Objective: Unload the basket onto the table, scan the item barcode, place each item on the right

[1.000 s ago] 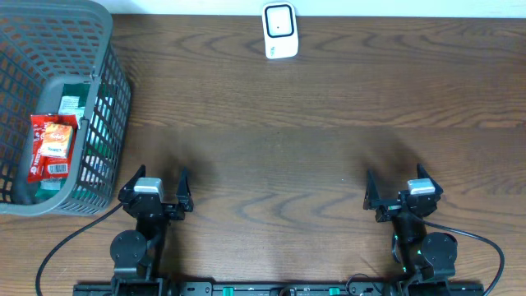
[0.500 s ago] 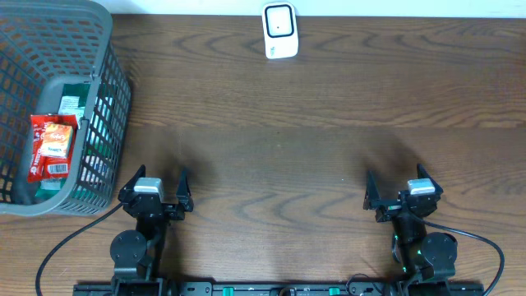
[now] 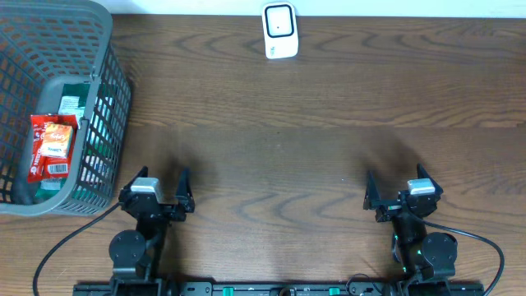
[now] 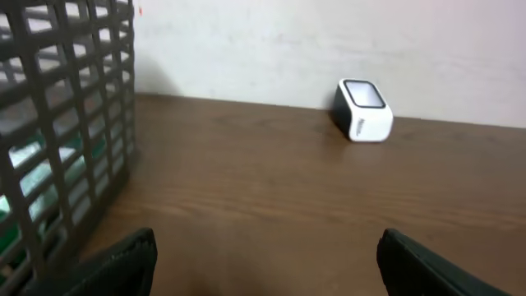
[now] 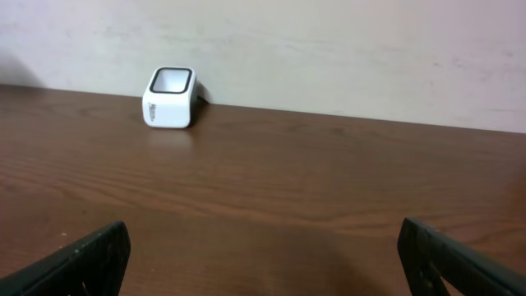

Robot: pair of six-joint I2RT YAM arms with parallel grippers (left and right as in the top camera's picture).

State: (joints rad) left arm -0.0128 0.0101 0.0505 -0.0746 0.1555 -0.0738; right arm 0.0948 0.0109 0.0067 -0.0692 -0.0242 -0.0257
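Black left claw [image 3: 154, 188] spread wide, right claw [image 3: 401, 190] likewise, both held raised

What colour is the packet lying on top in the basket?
The packet is mainly red, with white patches; clearest in the overhead view.

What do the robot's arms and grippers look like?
The left arm and right arm are black, with big round joints. The left gripper and right gripper each have two dark, pointed fingers and a small silver-grey block on top. Thin black cables curl away from both bases.
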